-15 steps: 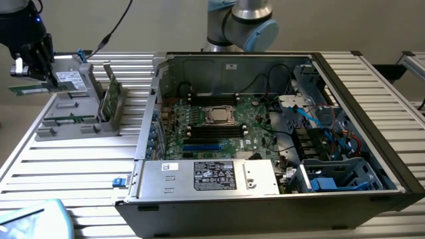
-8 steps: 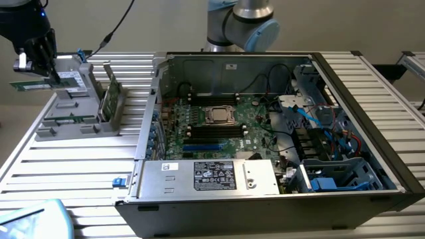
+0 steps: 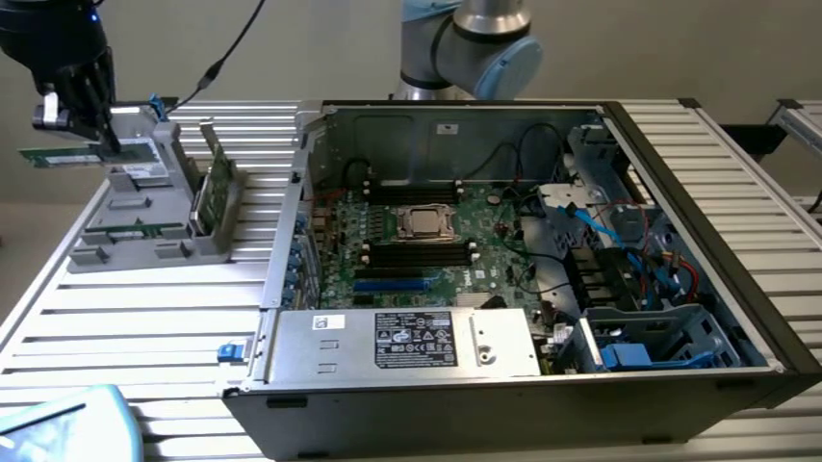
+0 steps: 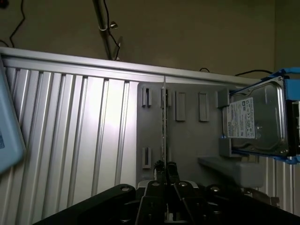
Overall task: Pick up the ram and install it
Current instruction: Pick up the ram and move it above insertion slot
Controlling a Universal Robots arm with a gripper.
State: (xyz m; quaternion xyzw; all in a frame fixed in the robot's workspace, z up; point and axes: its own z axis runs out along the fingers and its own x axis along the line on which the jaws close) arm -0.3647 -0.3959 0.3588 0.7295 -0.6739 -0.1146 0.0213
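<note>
My gripper (image 3: 100, 140) hangs at the exterior view's far left, above the grey parts holder (image 3: 144, 217), and is shut on the ram (image 3: 58, 154). The ram is a thin dark-green stick lifted off the holder and sticking out level toward the exterior view's left. In the wrist view the ram (image 4: 163, 117) shows edge-on as a thin line rising from between the fingertips of the gripper (image 4: 163, 168). The open computer case (image 3: 719, 192) lies at the exterior view's right. Dark memory slots (image 3: 411, 252) sit beside the processor socket (image 3: 422, 222) on its motherboard.
A taller green card (image 3: 214, 188) stands upright in the holder. A grey drive (image 4: 255, 123) with a white sticker and blue clips rests at the holder's far end. The power supply (image 3: 404, 342) and cables fill the case's near side. A slatted aluminium table (image 3: 141, 318) lies underneath.
</note>
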